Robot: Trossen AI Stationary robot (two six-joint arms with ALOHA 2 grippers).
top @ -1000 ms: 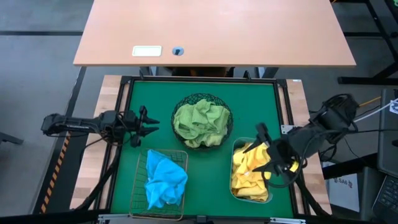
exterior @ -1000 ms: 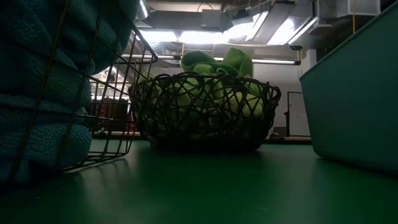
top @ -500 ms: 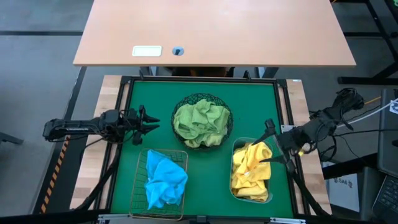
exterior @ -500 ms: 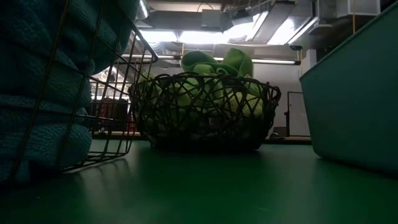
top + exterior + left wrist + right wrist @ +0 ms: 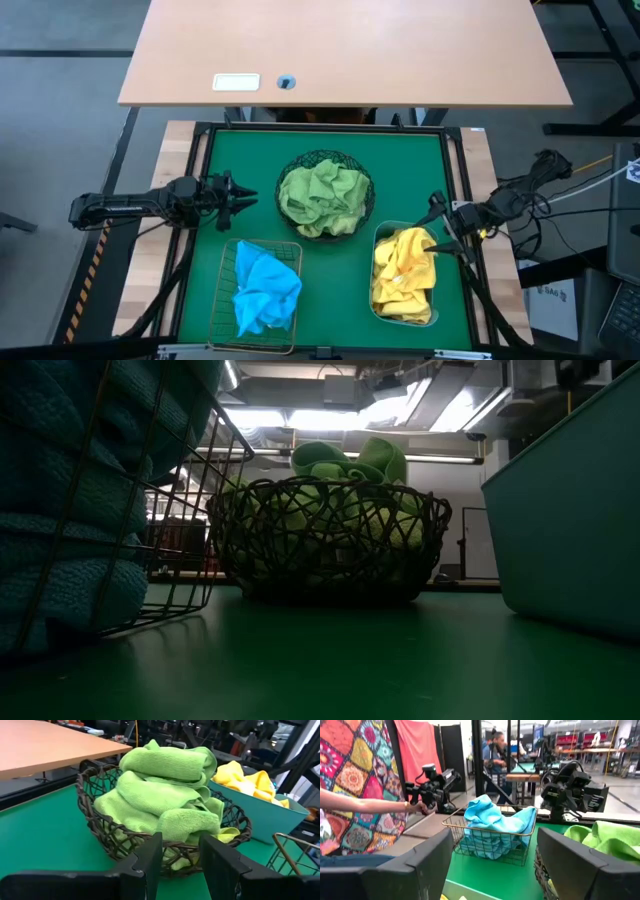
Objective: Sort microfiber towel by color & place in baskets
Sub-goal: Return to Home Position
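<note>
High view, nearest edge first: crumpled sky-blue towels (image 5: pixel 265 290) fill the rectangular copper wire basket (image 5: pixel 224 290) at the green mat's (image 5: pixel 230 160) 7 o'clock, and soft yellow towels (image 5: pixel 403 275) heap in the translucent tub (image 5: pixel 374 292) at 5 o'clock. Beyond them, plush green towels (image 5: pixel 325 198) mound in the round black mesh bowl (image 5: pixel 325 154), mid-mat. The left gripper (image 5: pixel 240 200), fingers parted and empty, sits at the bowl's 9 o'clock; the right gripper (image 5: pixel 436 225), spread wide and empty, at the tub's 1 o'clock. Farthest stands a pale wooden desk (image 5: pixel 400 50)

Text check, nothing readable | white label (image 5: pixel 236 82) lying on the desk (image 5: pixel 400 50), beyond the bowl (image 5: pixel 325 195): print too small to make out | carton (image 5: pixel 552 300) off the table, far right of the bowl: faint lettering, can't read it | towels, baskets, arms: no markings readable
</note>
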